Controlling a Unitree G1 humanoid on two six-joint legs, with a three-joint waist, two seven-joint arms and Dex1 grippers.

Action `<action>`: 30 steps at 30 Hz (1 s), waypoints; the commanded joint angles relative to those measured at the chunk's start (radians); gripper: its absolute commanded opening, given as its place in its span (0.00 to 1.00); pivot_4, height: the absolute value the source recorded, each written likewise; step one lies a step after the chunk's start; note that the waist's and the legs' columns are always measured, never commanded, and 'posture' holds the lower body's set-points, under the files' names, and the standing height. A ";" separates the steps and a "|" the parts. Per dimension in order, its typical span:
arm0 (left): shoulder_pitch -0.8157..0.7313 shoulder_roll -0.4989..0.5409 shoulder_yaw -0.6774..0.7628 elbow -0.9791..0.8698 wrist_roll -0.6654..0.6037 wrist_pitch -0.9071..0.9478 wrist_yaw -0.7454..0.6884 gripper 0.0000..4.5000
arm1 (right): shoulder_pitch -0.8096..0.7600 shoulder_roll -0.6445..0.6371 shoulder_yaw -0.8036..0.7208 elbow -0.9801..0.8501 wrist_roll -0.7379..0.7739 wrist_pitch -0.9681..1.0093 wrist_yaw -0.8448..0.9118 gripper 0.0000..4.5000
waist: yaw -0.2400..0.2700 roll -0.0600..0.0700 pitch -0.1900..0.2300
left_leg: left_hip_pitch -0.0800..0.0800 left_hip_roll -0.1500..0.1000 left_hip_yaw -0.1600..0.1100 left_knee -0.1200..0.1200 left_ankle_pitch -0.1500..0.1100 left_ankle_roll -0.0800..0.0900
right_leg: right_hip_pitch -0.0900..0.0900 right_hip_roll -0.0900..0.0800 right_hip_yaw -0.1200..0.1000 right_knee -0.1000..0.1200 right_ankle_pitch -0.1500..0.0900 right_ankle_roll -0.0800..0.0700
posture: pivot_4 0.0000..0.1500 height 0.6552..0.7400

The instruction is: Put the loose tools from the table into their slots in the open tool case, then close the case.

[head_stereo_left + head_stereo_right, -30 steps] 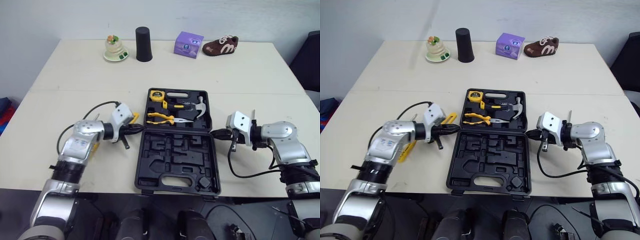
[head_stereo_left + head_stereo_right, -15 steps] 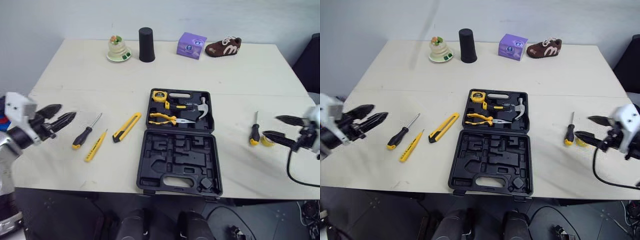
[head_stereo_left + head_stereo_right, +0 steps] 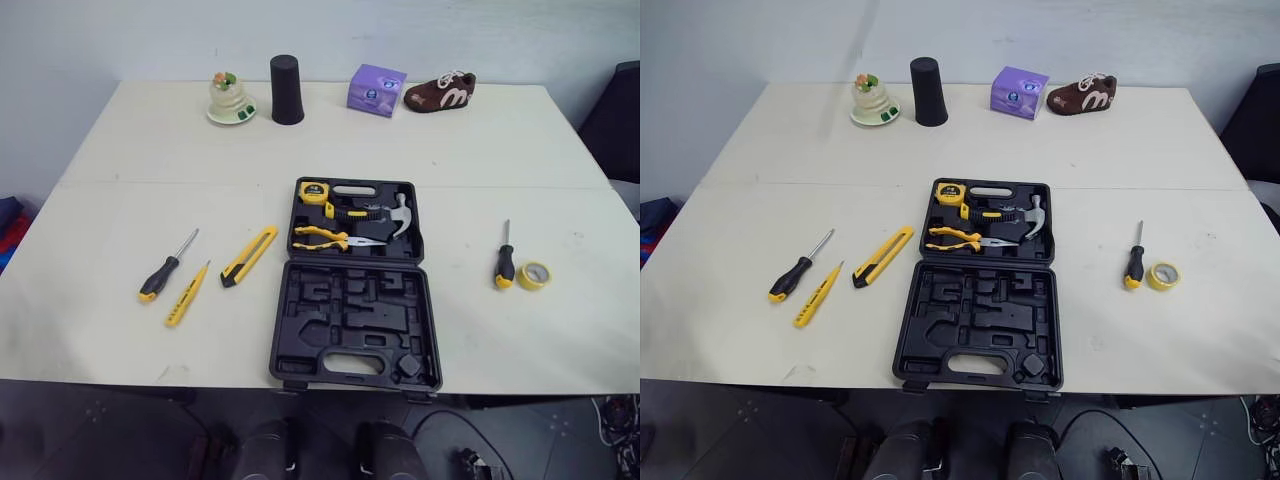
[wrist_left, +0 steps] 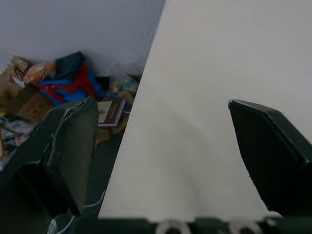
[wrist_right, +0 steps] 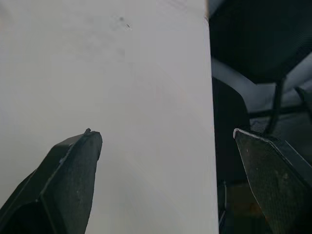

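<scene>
Both arms have pulled back from the open tool case [image 3: 355,325] at frame centre, which they flanked 1 second ago. The left fingers [image 4: 68,146] and right fingers [image 5: 66,170] are spread, empty, over the counter's [image 3: 400,150] edges. Black-handled screwdriver [image 3: 165,279], yellow screwdriver [image 3: 187,294] and utility knife [image 3: 249,256] lie centre-left, third screwdriver [image 3: 504,262] and tape roll [image 3: 534,275] centre-right: 5 unslotted.

The roots of both fingers of my left gripper [image 4: 161,101] are cut off by the picture's edge, and the same goes for my right gripper [image 5: 164,131]. Past the table [image 4: 219,58], the clutter [image 4: 53,80] on the floor includes cardboard boxes and something blue and red. A dark object [image 5: 253,44] runs out of the picture. The print on the purple box [image 3: 377,90] is too small to read. The moulded slots of the tool case [image 3: 350,310] are too small for me to match to tools.
</scene>
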State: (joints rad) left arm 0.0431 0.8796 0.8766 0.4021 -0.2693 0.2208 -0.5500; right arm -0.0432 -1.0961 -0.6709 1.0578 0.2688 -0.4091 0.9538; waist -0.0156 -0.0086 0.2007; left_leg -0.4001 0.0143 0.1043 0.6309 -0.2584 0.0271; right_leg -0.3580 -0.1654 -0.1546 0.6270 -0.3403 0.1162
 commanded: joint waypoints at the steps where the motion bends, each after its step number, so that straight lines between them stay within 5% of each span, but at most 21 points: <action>1: -0.005 -0.001 -0.006 -0.040 -0.024 -0.028 -0.002 0.99 | 0.004 -0.003 0.007 0.019 0.005 -0.083 0.005 1.00 | -0.006 0.000 0.000 | 0.001 0.000 0.000 0.000 0.000 0.000 | 0.001 0.000 0.001 0.000 0.000 0.000 | 1.00 1.00; 9: -0.004 -0.024 -0.079 -0.211 -0.065 0.038 -0.013 0.99 | -0.037 0.011 0.059 -0.110 0.091 0.005 0.228 1.00 | -0.020 0.000 0.000 | 0.005 0.003 0.004 -0.002 -0.001 -0.003 | 0.001 0.000 0.005 0.000 0.000 0.000 | 1.00 1.00; 20: -0.003 0.046 -0.225 -0.621 -0.226 0.637 -0.005 0.99 | -0.158 0.162 0.165 -0.609 0.277 0.219 0.363 1.00 | -0.011 -0.001 0.001 | 0.009 0.006 0.008 -0.002 -0.004 -0.003 | 0.002 0.002 0.019 0.001 0.000 0.000 | 1.00 1.00; 30: -0.216 0.104 -0.423 -0.583 -0.205 0.870 0.056 0.99 | -0.145 0.358 0.297 -1.041 0.414 0.376 0.332 1.00 | 0.007 -0.002 0.000 | 0.009 0.006 0.010 -0.001 -0.004 -0.004 | 0.000 0.004 0.023 0.001 0.000 0.000 | 1.00 1.00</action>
State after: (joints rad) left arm -0.1510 0.9696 0.4557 -0.1869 -0.4890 1.0568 -0.5151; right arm -0.1971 -0.7362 -0.3703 0.1029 0.6409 -0.0555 1.2970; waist -0.0085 -0.0105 0.2009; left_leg -0.3915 0.0205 0.1145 0.6297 -0.2627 0.0226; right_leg -0.3588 -0.1610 -0.1309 0.6286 -0.3404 0.1159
